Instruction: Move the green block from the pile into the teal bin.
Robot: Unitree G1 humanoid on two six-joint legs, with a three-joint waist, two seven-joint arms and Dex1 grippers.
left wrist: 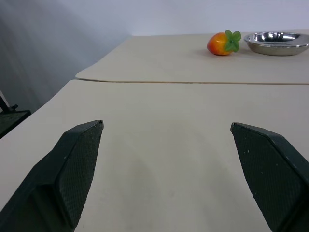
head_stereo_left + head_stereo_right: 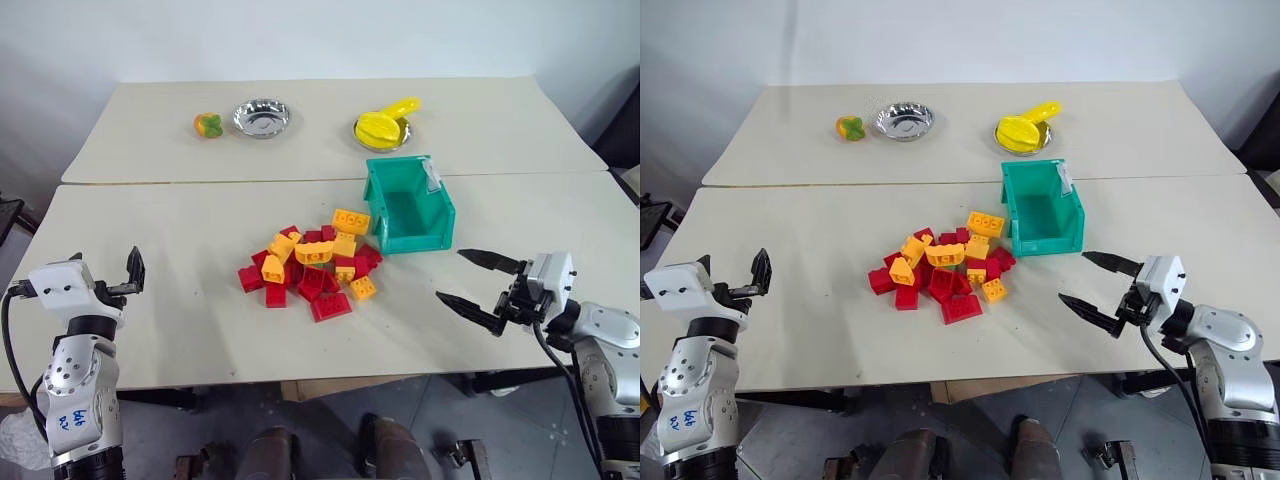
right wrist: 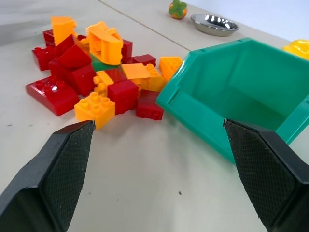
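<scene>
**Green block buried in the brick heap**

The green block [image 3: 100, 64] peeks from under glossy studded bricks in the pile [image 2: 308, 266], beside the smooth teal bin [image 2: 408, 205]. Matte beige table [image 2: 180, 300]. Both grippers, left gripper [image 2: 128, 272] and right gripper [image 2: 478, 285], gape wide, holding nothing.

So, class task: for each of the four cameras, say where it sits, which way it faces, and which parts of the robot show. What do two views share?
Left eye: head, looking down on the table, pile, teal bin; both arms show.
Right eye: beside it, same scene.
Left wrist: along the open left gripper, toward a toy fruit and silver bowl.
Right wrist: along the open right gripper, toward pile and bin; a sliver of the green block shows.
Both wrist views share the fruit and bowl.
</scene>
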